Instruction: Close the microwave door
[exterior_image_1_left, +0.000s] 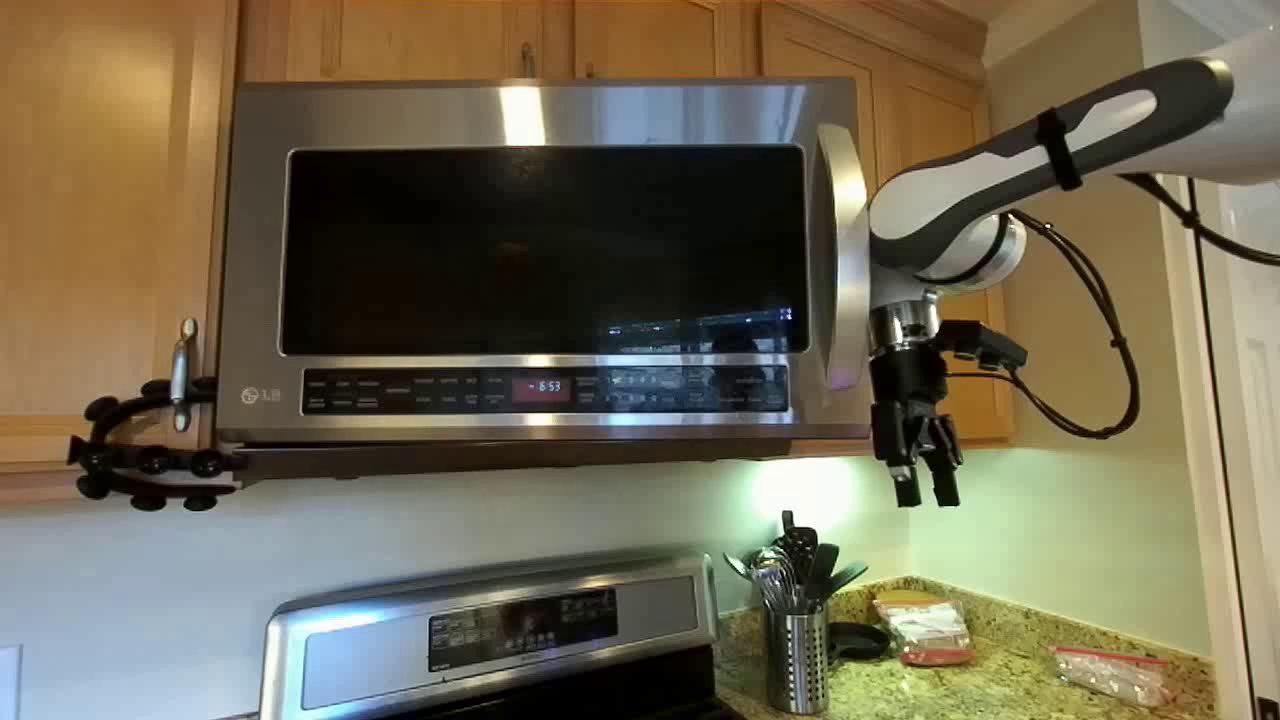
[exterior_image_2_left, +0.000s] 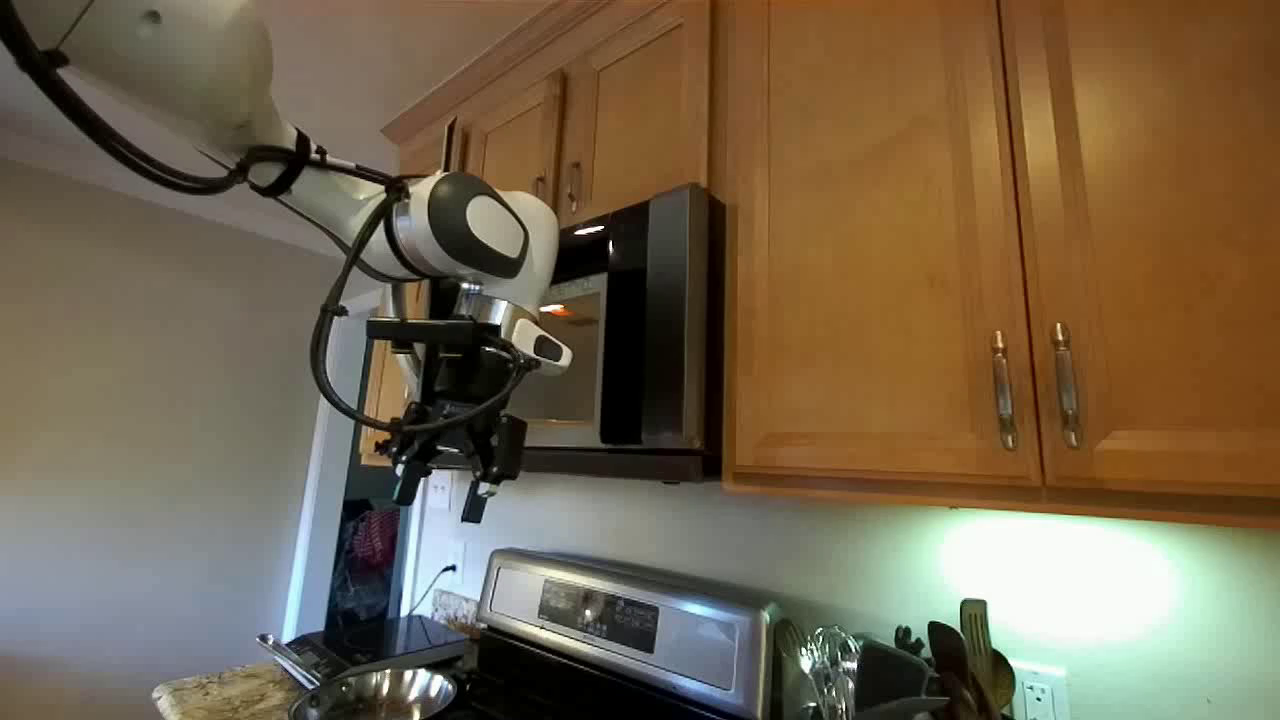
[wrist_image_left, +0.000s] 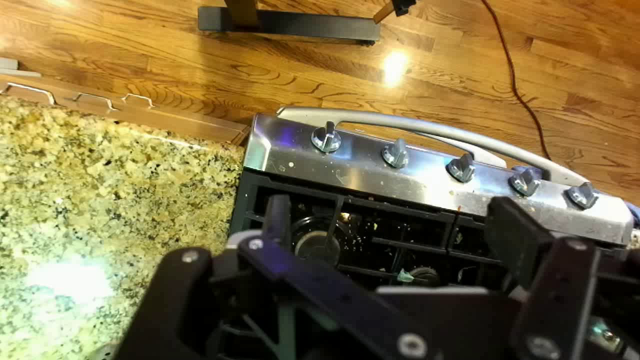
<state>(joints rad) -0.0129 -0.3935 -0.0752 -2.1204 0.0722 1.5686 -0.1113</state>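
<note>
The microwave door (exterior_image_1_left: 545, 115) is a steel-framed panel with a dark window and a button strip along its bottom. Its curved handle (exterior_image_1_left: 848, 260) is at the right edge. In an exterior view the door stands open: its thin upper edge (exterior_image_2_left: 448, 140) shows above the arm, and the microwave's pale interior (exterior_image_2_left: 565, 370) is exposed. The arm hides most of the door there. My gripper (exterior_image_1_left: 927, 492) points down, right of and below the handle; it also shows in an exterior view (exterior_image_2_left: 441, 495). In the wrist view my gripper (wrist_image_left: 390, 215) has its fingers wide apart with nothing between them.
The steel stove (exterior_image_1_left: 350, 660) lies below, with its knobs (wrist_image_left: 461, 167) in the wrist view. A utensil holder (exterior_image_1_left: 798, 660) and bags (exterior_image_1_left: 925, 632) stand on the granite counter (wrist_image_left: 125, 200). Wooden cabinets (exterior_image_2_left: 870, 250) flank the microwave. A pan (exterior_image_2_left: 385, 695) sits on the stove.
</note>
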